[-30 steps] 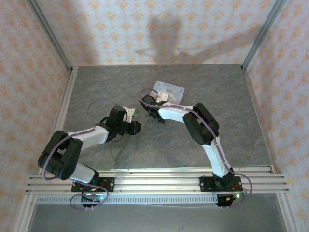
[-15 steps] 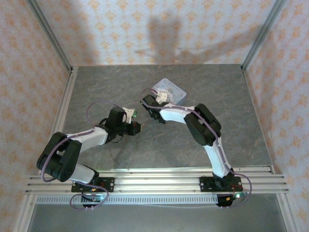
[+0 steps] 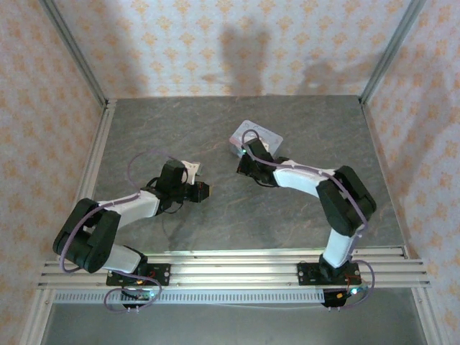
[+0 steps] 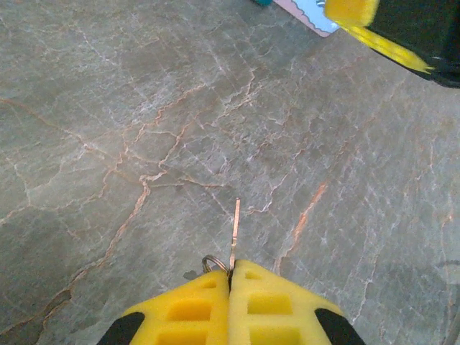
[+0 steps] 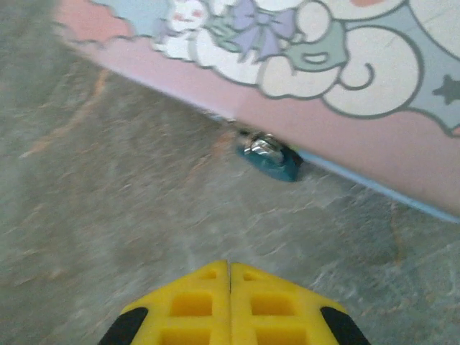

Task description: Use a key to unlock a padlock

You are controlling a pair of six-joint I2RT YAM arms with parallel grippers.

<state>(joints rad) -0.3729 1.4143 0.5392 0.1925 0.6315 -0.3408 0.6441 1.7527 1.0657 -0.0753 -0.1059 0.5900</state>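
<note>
My right arm has swung outward, the right tool (image 5: pixel 228 266) clenched empty just short of the padlock (image 5: pixel 323 65); the left tool (image 4: pixel 230 272), farther off, pinches the key (image 4: pixel 235 226), blade aimed padlock-ward.

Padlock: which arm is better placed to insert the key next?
Left. The left gripper is shut on the key, blade sticking forward. The right gripper is shut on nothing, just short of the teal padlock at the pink case's edge.

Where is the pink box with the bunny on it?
In the top view the pink box lies toward the back of the table, slightly right of middle, just past the right gripper; a small teal piece sits at its near edge.
</note>
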